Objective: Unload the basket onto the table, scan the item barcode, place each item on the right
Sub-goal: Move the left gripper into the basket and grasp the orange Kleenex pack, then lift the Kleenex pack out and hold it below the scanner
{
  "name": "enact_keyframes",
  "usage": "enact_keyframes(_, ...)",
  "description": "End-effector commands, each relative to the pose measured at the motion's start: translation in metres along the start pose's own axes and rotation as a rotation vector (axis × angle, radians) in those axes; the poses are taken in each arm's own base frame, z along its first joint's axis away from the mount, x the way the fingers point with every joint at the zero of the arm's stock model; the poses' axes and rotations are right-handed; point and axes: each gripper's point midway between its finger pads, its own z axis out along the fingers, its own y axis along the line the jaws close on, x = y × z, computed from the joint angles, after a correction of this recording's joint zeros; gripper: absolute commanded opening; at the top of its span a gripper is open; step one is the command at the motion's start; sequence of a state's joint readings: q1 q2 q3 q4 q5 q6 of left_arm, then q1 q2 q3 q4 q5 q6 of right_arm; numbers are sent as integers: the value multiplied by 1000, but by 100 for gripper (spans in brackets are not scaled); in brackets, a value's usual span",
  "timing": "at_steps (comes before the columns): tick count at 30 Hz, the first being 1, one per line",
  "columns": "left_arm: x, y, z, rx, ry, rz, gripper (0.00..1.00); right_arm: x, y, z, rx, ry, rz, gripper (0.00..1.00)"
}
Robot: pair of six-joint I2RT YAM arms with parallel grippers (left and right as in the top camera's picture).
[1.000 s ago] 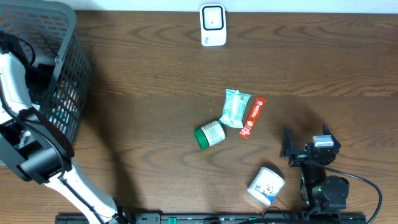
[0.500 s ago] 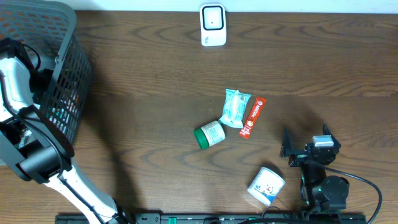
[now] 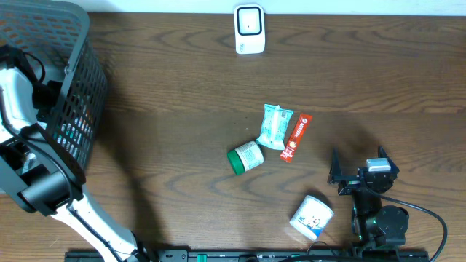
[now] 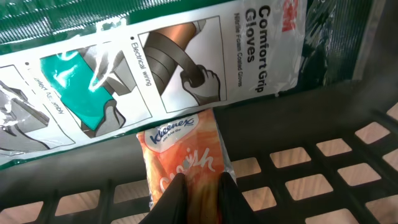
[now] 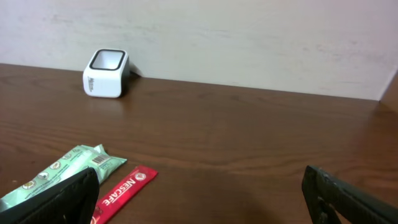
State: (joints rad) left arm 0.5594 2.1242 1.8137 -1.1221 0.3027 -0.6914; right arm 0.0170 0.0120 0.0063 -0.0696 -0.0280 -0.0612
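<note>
My left gripper (image 4: 200,180) pinches only the soft tissue pack's (image 4: 180,146) end in the basket (image 4: 298,180), so it may slip free on lifting; my right gripper (image 5: 199,190) idles open.

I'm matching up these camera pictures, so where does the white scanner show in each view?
Overhead: white scanner at the top edge, near the middle.
Left wrist: not in it.
Right wrist: the scanner sits upper left.
Shared landmark: red Nescafe stick, right of centre overhead; the stick lies bottom left in the right wrist view.
</note>
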Motion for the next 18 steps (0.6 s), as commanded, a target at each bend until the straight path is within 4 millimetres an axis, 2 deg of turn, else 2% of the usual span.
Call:
enact_keyframes(1,-10,-7,-30,69,-50,-9,7,0,0,0,1,0,12,99)
enact_keyframes(7,-27,-1,-71,115,-177,-21,7,0,0,0,1,0,11,99)
enact_keyframes(11,-33,2,-107,142,-289,-8,8,0,0,0,1,0,12,99)
enact_keyframes(14,-33,0,-144,177,-402,31,7,0,0,0,1,0,12,99)
enact_keyframes(18,-24,9,-202,188,-571,35,7,0,0,0,1,-1,12,99)
